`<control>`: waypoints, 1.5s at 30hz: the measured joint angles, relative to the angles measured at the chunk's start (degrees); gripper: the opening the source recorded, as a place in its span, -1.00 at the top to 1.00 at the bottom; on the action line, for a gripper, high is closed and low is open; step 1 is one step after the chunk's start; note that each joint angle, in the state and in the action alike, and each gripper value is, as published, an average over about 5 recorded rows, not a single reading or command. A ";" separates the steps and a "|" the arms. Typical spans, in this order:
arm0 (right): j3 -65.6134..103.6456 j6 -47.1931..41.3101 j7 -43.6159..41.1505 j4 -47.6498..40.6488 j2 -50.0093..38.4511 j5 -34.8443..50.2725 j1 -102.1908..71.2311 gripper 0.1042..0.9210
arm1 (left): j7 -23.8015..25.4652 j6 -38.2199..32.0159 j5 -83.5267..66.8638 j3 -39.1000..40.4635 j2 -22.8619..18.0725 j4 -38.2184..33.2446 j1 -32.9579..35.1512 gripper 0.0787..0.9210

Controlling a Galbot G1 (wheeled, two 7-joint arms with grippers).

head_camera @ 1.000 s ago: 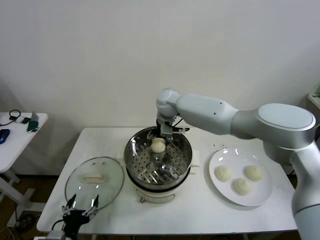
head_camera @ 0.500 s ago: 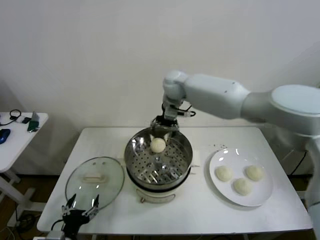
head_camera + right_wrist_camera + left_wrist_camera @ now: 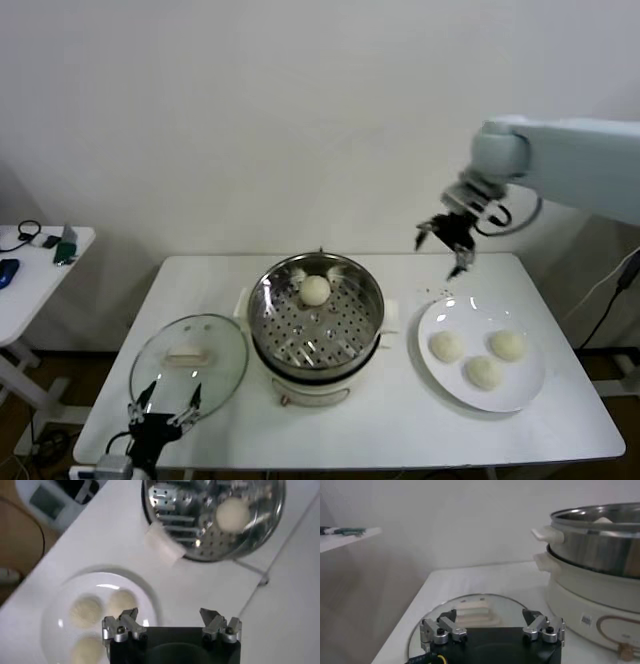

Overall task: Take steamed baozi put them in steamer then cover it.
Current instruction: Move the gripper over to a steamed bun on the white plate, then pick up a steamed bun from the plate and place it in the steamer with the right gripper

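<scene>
Hanging in the air above the table's (image 3: 400, 420) far right part, the right gripper (image 3: 446, 240) sits between the steamer (image 3: 316, 312) and the plate (image 3: 520, 390), higher than both, with its jaws spread wide and nothing between them. Its wrist view looks straight down past the open fingers (image 3: 122, 625) onto the plate (image 3: 60, 600) and the steamer (image 3: 212, 517). One baozi (image 3: 315, 290) lies inside the steamer on the perforated floor, toward the far side of the basket; it also shows in the right wrist view (image 3: 232, 514). Three more baozi (image 3: 484, 373) rest together on the plate to the right of the steamer, close to each other, the plate well apart from the cooker base. The cover (image 3: 190, 360) lies flat on the table to the left of the steamer, just beside its base, handle up. The left gripper (image 3: 160, 418) hangs low at the near edge of the table, just at the near rim of the cover, jaws wide and empty; its wrist view shows the cover (image 3: 472, 612) directly beyond the fingers (image 3: 440, 630), with the steamer (image 3: 600, 540) off to one side. A small side table (image 3: 40, 260) stands at the far left with a few items on it.
</scene>
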 measured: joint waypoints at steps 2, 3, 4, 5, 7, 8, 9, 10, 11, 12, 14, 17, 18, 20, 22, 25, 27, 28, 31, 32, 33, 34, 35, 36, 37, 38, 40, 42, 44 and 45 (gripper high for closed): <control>0.17 -2.98 1.73 0.94 -2.20 -0.07 -2.04 -0.76 | 0.07 0.06 0.00 -0.01 -0.17 -0.02 -0.24 -0.77; 0.51 -4.30 2.51 1.19 -3.06 -0.23 -3.25 -0.76 | 0.09 0.07 0.00 -0.02 -0.28 -0.03 -0.33 -0.77; 1.01 -5.54 3.25 1.31 -3.81 -0.45 -4.59 -0.76 | 0.10 0.09 0.00 -0.04 -0.38 -0.04 -0.39 -0.77; 1.62 -6.68 3.91 1.32 -4.43 -0.74 -6.02 -0.76 | 0.11 0.09 0.00 -0.06 -0.49 -0.03 -0.42 -0.77; 3.09 -8.66 5.08 1.02 -5.31 -1.40 -8.99 -0.76 | 0.12 0.07 0.01 -0.11 -0.65 -0.02 -0.38 -0.77; 3.91 -9.53 5.59 0.75 -5.60 -1.76 -10.52 -0.76 | 0.12 0.04 0.02 -0.15 -0.72 -0.02 -0.32 -0.77; 4.75 -10.30 6.06 0.41 -5.78 -2.13 -12.03 -0.76 | 0.12 0.01 0.02 -0.19 -0.79 -0.01 -0.24 -0.77; 5.64 -11.04 6.54 0.01 -5.90 -2.53 -13.57 -0.76 | 0.12 -0.03 0.03 -0.25 -0.86 0.00 -0.15 -0.77; 6.55 -11.71 7.00 -0.42 -5.95 -2.96 -15.08 -0.76 | 0.11 -0.07 0.03 -0.33 -0.92 0.00 -0.06 -0.77; 7.44 -12.31 7.42 -0.89 -5.94 -3.39 -16.53 -0.76 | 0.11 -0.10 0.03 -0.40 -0.99 0.00 0.02 -0.77; 9.27 -13.40 8.26 -1.93 -5.74 -4.25 -19.38 -0.76 | 0.10 -0.17 0.03 -0.54 -1.11 0.00 0.16 -0.77; 11.91 -14.77 9.40 -3.68 -5.09 -5.24 -23.29 -0.76 | 0.06 -0.28 0.03 -0.67 -1.26 0.00 0.34 -0.77; 12.76 -15.17 9.77 -4.28 -4.80 -5.48 -24.50 -0.76 | 0.04 -0.33 0.03 -0.69 -1.30 0.00 0.41 -0.77; 14.34 -15.89 10.41 -5.41 -4.17 -5.84 -26.72 -0.76 | -0.01 -0.45 0.02 -0.72 -1.34 0.03 0.55 -0.77; 15.76 -16.51 10.91 -6.46 -3.49 -6.10 -28.73 -0.76 | -0.05 -0.59 0.02 -0.74 -1.37 0.10 0.70 -0.77; 17.47 -17.35 11.43 -7.80 -2.42 -6.40 -31.31 -0.76 | -0.10 -0.72 0.01 -0.75 -1.38 0.21 0.87 -0.77; 18.38 -17.82 11.70 -8.50 -1.77 -6.58 -32.69 -0.76 | -0.12 -0.76 0.01 -0.77 -1.38 0.23 0.96 -0.77; 18.79 -18.01 11.80 -8.80 -1.49 -6.68 -33.24 -0.76 | -0.12 -0.77 0.00 -0.78 -1.37 0.22 1.01 -0.77; 19.79 -18.44 12.01 -9.57 -0.88 -6.95 -34.47 -0.72 | -0.13 -0.78 -0.03 -0.85 -1.31 0.11 1.17 -0.77; 20.02 -18.55 12.05 -9.74 -0.75 -7.03 -34.77 -0.67 | -0.13 -0.77 -0.04 -0.86 -1.30 0.06 1.19 -0.77; 20.20 -18.64 12.07 -9.87 -0.66 -7.09 -35.01 -0.62 | -0.14 -0.75 -0.04 -0.87 -1.28 0.00 1.21 -0.77; 20.32 -18.71 12.08 -9.94 -0.60 -7.11 -35.19 -0.55 | -0.14 -0.72 -0.04 -0.88 -1.27 -0.08 1.21 -0.77; 20.40 -18.76 12.06 -9.99 -0.57 -7.11 -35.30 -0.47 | -0.14 -0.69 -0.03 -0.86 -1.27 -0.17 1.22 -0.77; 20.46 -18.80 12.02 -10.00 -0.56 -7.08 -35.35 -0.41 | -0.14 -0.65 -0.03 -0.84 -1.27 -0.27 1.23 -0.77; 20.47 -18.82 11.95 -9.98 -0.57 -7.02 -35.31 -0.37 | -0.14 -0.60 -0.02 -0.80 -1.27 -0.37 1.23 -0.77; 20.45 -18.82 11.84 -9.93 -0.59 -6.93 -35.19 -0.33 | -0.14 -0.56 0.00 -0.76 -1.27 -0.47 1.24 -0.77; 20.23 -18.74 11.51 -9.68 -0.69 -6.64 -34.53 -0.31 | -0.14 -0.48 0.04 -0.69 -1.27 -0.67 1.25 -0.77; 19.54 -18.54 10.98 -9.24 -0.78 -6.15 -33.08 -0.31 | -0.13 -0.41 0.07 -0.67 -1.27 -0.85 1.30 -0.77; 18.23 -18.16 10.16 -8.66 -0.75 -5.43 -30.65 -0.30 | -0.13 -0.33 0.08 -0.70 -1.21 -1.03 1.36 -0.77; 17.35 -17.91 9.63 -8.33 -0.64 -4.97 -29.01 -0.30 | -0.12 -0.28 0.09 -0.71 -1.16 -1.11 1.37 -0.77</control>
